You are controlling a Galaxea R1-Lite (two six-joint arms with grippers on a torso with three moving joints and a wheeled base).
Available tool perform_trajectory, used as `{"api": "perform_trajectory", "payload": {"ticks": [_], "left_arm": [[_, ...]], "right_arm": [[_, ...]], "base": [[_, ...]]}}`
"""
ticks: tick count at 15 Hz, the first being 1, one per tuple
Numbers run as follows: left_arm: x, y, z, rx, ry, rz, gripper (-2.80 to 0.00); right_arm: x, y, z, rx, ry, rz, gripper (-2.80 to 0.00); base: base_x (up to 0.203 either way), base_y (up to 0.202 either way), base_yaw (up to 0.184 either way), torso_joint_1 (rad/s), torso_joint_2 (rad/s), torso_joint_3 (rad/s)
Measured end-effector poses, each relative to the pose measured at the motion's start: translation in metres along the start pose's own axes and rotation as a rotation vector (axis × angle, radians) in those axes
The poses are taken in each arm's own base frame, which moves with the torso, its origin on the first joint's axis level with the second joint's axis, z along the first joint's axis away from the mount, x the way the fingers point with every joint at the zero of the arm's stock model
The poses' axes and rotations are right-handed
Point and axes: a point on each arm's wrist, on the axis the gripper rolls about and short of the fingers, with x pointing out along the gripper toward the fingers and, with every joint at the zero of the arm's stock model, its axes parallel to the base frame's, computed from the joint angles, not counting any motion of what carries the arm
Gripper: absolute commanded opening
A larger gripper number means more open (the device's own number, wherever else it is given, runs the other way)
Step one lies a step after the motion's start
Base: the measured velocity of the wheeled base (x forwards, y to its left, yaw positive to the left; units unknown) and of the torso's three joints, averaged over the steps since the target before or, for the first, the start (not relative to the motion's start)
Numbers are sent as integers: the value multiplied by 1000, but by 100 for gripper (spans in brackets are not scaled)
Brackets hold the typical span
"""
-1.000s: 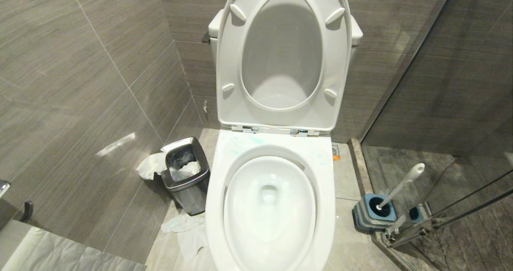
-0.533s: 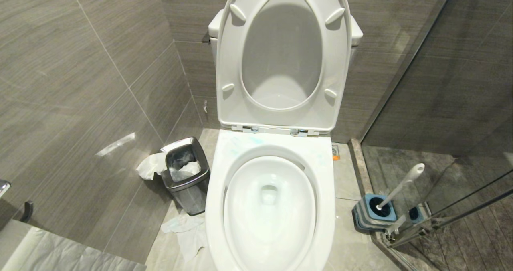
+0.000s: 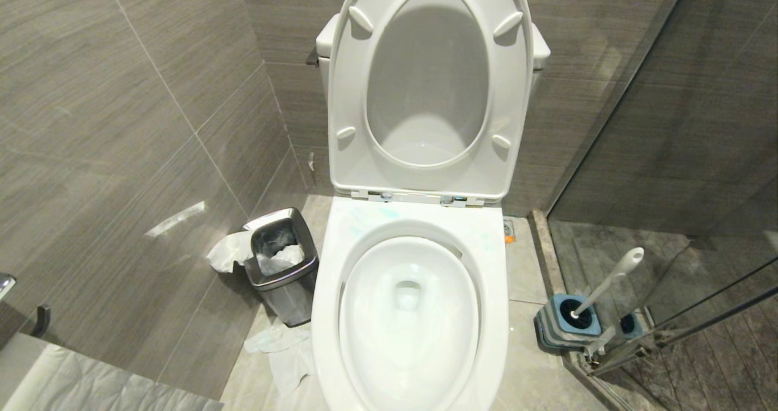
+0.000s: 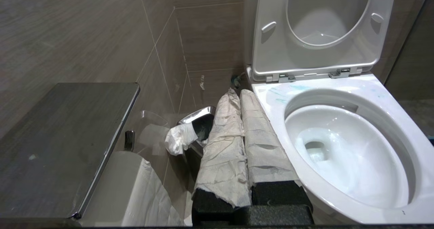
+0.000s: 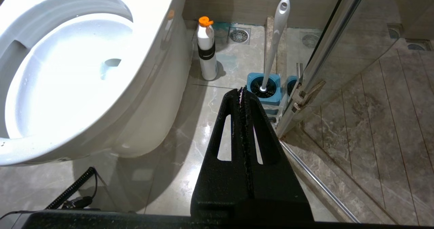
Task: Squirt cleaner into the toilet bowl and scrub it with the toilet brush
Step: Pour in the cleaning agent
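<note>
Tiled floor point(image 5: 234, 63): the right wrist view shows the cleaner point(image 5: 207, 53) beside the bowl point(image 5: 67, 69); both tools point(image 5: 243, 90) point(image 4: 239, 95) clenched, empty

Both arms are left out of the head view. The cleaner point(image 5: 207, 51) is seen beyond the right gripper point(image 5: 242, 90), its label lettering too small to read. The toilet brush point(image 5: 273, 41) head is hidden inside the holder point(image 5: 263, 90). The toilet bowl point(image 3: 408, 314) is cut off at the near edge.

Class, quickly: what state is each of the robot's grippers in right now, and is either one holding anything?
Left gripper: shut, holding nothing; its fingers are wrapped in white paper.
Right gripper: shut, holding nothing.
</note>
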Motion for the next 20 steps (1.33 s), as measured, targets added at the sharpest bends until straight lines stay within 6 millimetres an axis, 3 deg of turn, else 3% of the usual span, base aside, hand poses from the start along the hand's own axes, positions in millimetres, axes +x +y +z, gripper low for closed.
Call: {"api": "perform_trajectory", "payload": {"ticks": [9,20], "left_arm": [[8,0,-45,48,44,93,-280],[2,-3,-79,16,347,68,-280]], "right_arm": [[0,0,0,1,0,0,-280],[0,0,0,0,0,0,-280]], "base": [[0,0,0,0,0,0],[0,0,0,0,0,0]]}}
